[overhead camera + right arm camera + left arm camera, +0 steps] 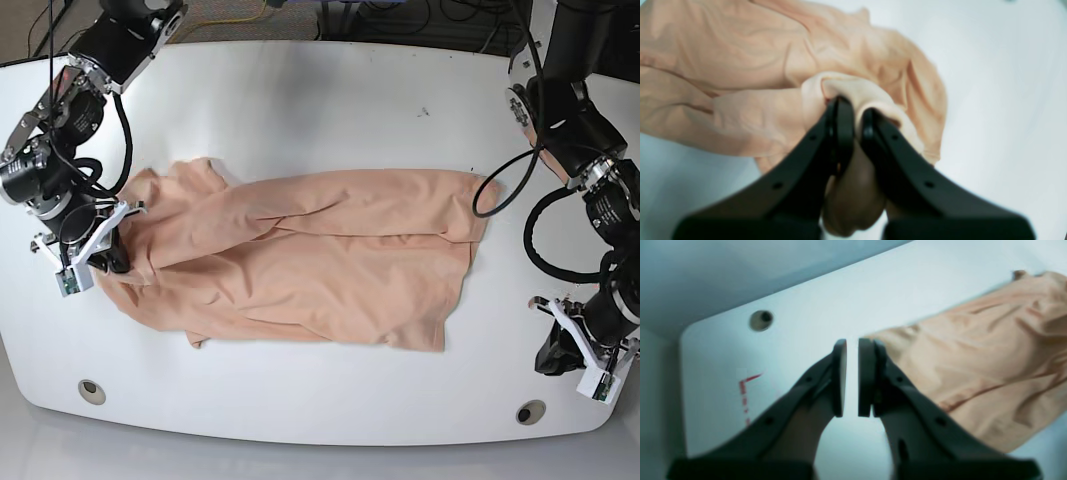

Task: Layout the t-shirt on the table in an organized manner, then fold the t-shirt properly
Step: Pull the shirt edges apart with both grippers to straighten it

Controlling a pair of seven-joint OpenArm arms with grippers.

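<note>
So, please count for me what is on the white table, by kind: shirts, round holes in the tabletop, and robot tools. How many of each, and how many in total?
T-shirt, peach: 1
Round holes in the table: 2, one near each front corner
Tools: 2, the right tool shut on the t-shirt, the left tool shut and holding nothing
Total: 5

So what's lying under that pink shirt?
Only the white table shows around the t-shirt. The crumpled cloth hides whatever lies beneath it, though no bulge suggests anything.
</note>
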